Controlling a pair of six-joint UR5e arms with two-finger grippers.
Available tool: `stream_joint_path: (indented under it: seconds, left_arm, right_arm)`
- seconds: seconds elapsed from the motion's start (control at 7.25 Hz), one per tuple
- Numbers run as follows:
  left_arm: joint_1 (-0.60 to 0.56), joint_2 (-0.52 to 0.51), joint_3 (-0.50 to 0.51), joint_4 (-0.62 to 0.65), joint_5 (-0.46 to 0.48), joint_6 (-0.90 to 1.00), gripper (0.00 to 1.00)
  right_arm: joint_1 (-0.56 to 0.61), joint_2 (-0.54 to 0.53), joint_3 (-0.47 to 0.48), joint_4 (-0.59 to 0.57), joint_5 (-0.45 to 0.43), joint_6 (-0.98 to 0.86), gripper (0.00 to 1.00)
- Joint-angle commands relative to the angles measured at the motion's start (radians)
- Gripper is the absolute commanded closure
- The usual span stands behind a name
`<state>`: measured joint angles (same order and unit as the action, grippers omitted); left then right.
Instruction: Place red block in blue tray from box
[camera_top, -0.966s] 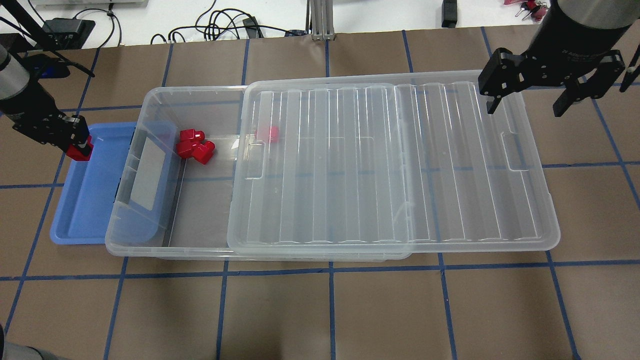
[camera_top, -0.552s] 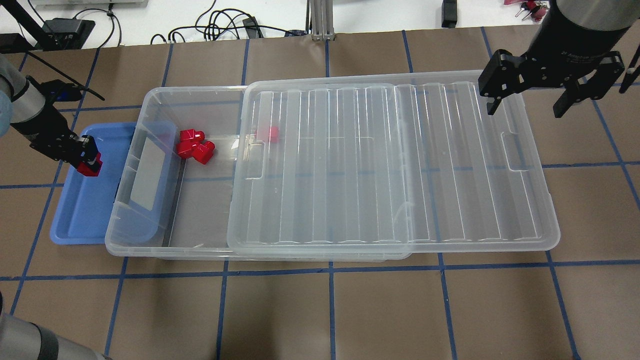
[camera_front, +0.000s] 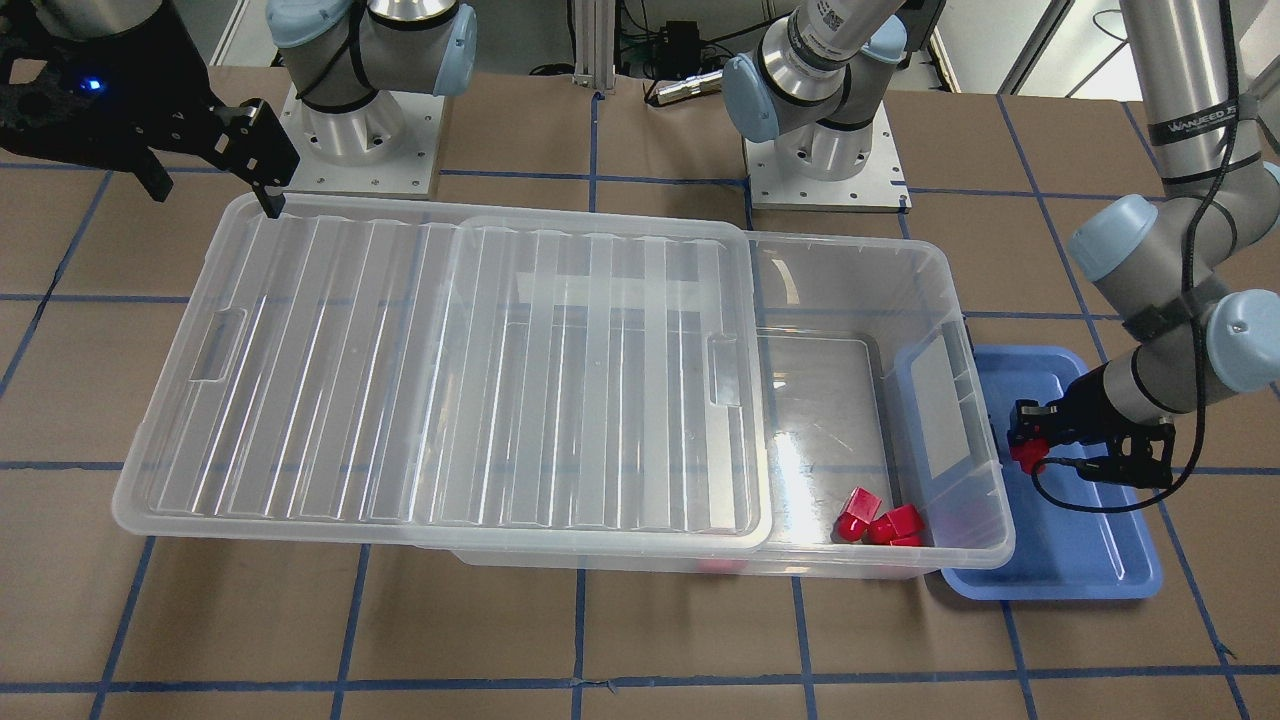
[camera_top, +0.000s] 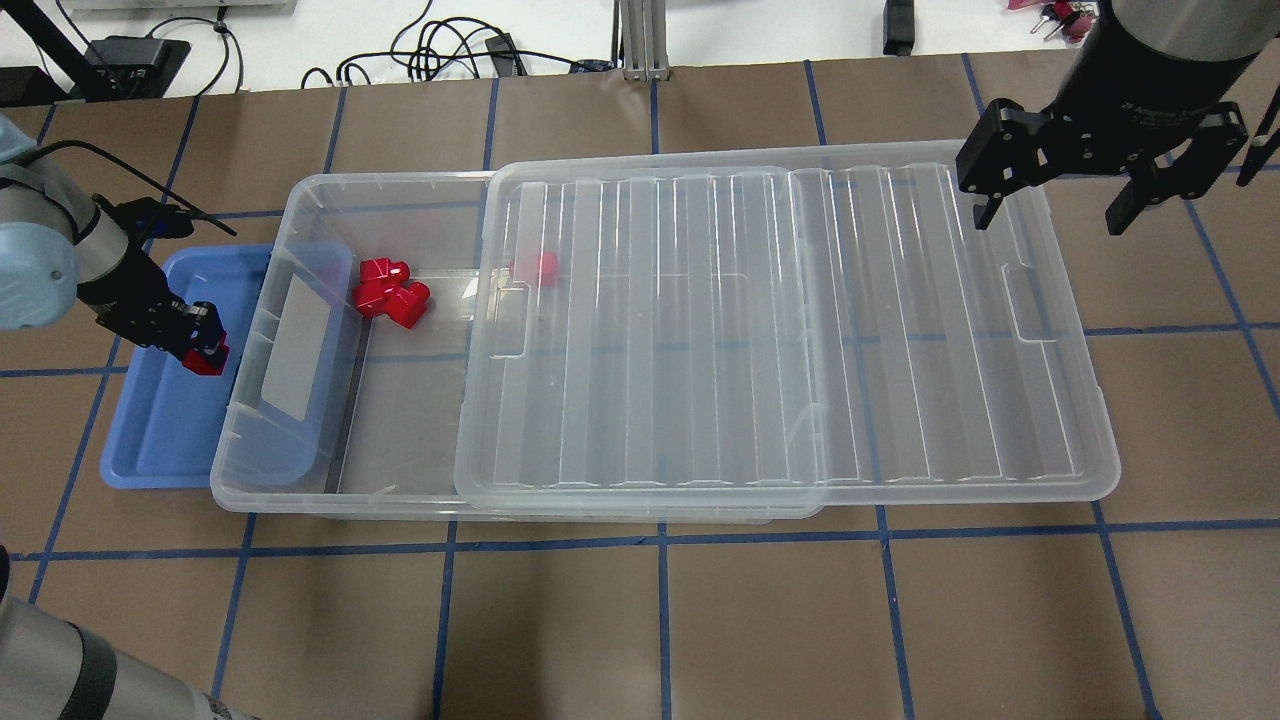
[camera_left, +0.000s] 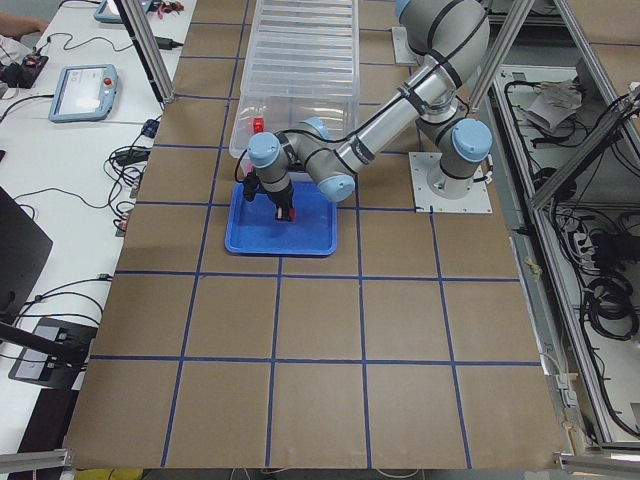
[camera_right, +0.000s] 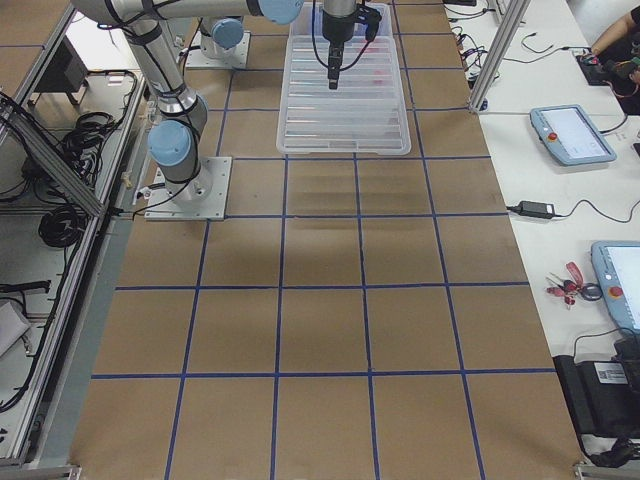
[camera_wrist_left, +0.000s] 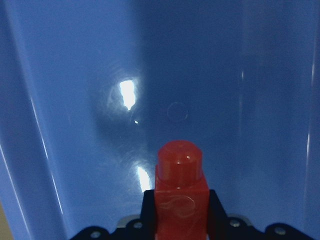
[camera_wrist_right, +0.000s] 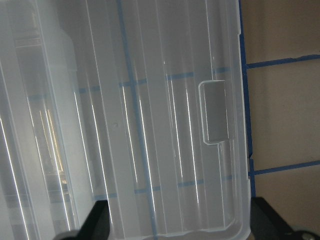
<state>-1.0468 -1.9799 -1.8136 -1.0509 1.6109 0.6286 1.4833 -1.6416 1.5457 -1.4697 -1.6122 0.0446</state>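
My left gripper (camera_top: 205, 352) is pinching the red block (camera_top: 209, 362) between its two fingers, one black pad on each side of the block's wide base. In the wrist view the red block (camera_wrist_left: 181, 184) stands lengthwise in line with my fingers. Its rounded stub leads, pointing away from my palm and down at the tray floor. From overhead that long axis is tilted rather than plumb, with the stub end leaning toward the box and the near edge of the table. I cannot tell whether the stub touches the floor.

The block is over the blue tray (camera_top: 150, 445), about midway along its length and close to the side that tucks under the box rim. The tray lies at the left end of the table, its long sides running from the far edge toward the near edge.

The box (camera_top: 300, 190) lies just beside it, stretching along the table toward the right end. Its ribbed lid (camera_top: 780, 330) is slid rightward and overhangs the box's right end, so the left part is uncovered. A small cluster of other red blocks (camera_top: 390, 295) sits in that uncovered part, near the far wall. One more red block (camera_top: 540, 267) shows through the lid's left edge.

My right gripper (camera_top: 1050, 215) hangs above the lid's far right corner with its fingers spread wide and nothing between them.
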Motion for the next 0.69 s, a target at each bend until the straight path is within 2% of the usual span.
stream_joint_path:
  seconds: [0.0, 0.14, 0.28, 0.41, 0.55]
  left_arm:
    - [0.001, -0.02, -0.006, 0.029, 0.001, 0.0, 1.0]
    - [0.001, -0.028, 0.0, 0.038, 0.004, 0.0, 1.0]
    - [0.001, -0.033, 0.0, 0.043, 0.011, -0.003, 0.81]
    - [0.001, -0.033, 0.0, 0.043, 0.011, -0.009, 0.52]
    - [0.004, -0.031, 0.002, 0.045, 0.011, -0.003, 0.07]
  right_arm:
    - [0.0, 0.002, 0.001, 0.002, -0.002, -0.002, 0.0]
    - [0.0, 0.002, 0.001, 0.002, -0.002, -0.002, 0.0]
    - [-0.002, 0.003, -0.004, 0.005, -0.003, -0.003, 0.0]
    - [-0.015, 0.003, -0.007, 0.005, -0.003, -0.009, 0.0]
    - [-0.029, 0.003, -0.01, 0.005, -0.011, -0.023, 0.0]
